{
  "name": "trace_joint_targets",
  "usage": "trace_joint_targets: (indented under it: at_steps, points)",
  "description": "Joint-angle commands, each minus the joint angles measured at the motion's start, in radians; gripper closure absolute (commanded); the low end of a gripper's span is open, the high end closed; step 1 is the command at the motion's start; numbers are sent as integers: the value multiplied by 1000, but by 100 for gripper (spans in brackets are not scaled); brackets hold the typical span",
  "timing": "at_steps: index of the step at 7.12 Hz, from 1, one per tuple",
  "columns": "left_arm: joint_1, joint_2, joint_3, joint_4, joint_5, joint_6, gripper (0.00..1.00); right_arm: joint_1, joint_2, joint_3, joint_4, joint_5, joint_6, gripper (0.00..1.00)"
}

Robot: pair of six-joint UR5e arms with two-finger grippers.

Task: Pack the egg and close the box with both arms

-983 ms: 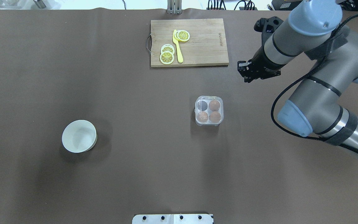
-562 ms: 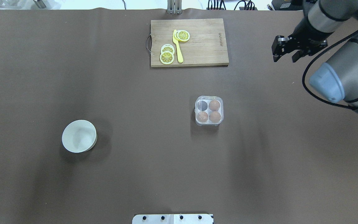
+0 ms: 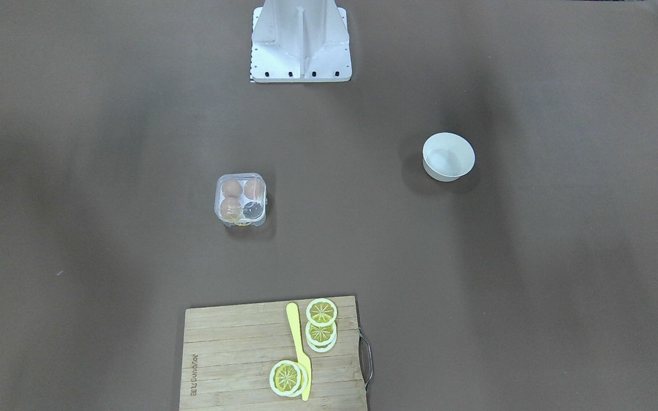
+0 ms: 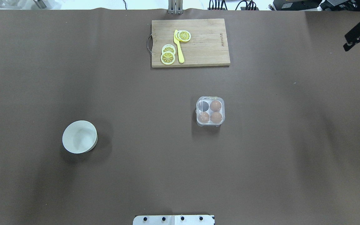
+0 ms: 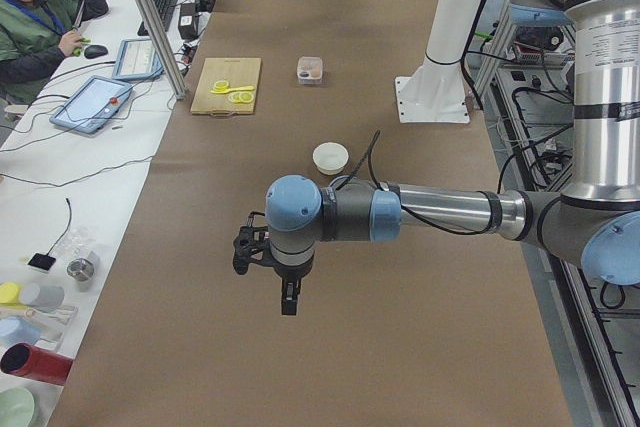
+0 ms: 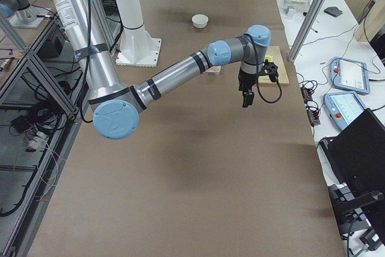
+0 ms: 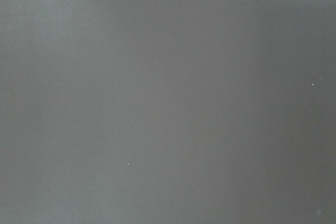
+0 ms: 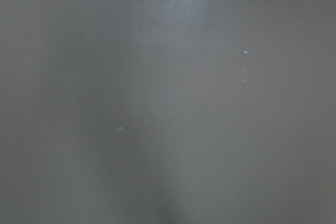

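The clear box (image 4: 210, 111) stands right of the table's middle, and its lid appears to be down over the cells. It also shows in the front view (image 3: 240, 200) and the left view (image 5: 310, 69). Three brown eggs sit in it, one at the far right cell (image 4: 216, 105) and two in the near cells (image 4: 203, 117). The far left cell is empty. My right gripper (image 4: 356, 36) shows only in part at the far right edge, well away from the box, and it is open. My left gripper (image 5: 287, 299) hangs over bare table, far from the box, state unclear.
A white bowl (image 4: 79, 137) stands at the near left. A wooden cutting board (image 4: 190, 42) with lemon slices (image 4: 167, 57) and a yellow knife (image 4: 178, 47) lies at the far middle. The white stand base (image 3: 301, 43) sits at the robot's edge. An operator (image 5: 35, 17) sits beside the table.
My right arm has swung away to the right and back, from near the cutting board to the overhead view's far right edge. The box, eggs and bowl have not moved.
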Motion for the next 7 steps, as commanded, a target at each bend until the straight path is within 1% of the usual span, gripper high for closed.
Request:
trace_joint_targets:
  at_steps: [1, 2, 3, 5, 6, 7]
  points:
    - [0, 0, -12, -5, -7, -193, 2, 125, -121, -39, 0, 5, -193, 1]
    - [0, 0, -18, -6, -7, -194, 2, 162, -203, -41, 10, 0, -300, 1]
    - [1, 0, -32, -9, -7, -194, 2, 206, -257, -45, 10, -3, -357, 0]
    - [3, 0, -29, -9, -7, -194, 2, 259, -352, -74, 19, -20, -359, 0]
    - [4, 0, -29, -9, -5, -193, 2, 270, -383, -64, 26, -12, -361, 0]
    - [4, -1, -29, -46, -7, -194, 2, 270, -400, -59, 96, -12, -353, 0]
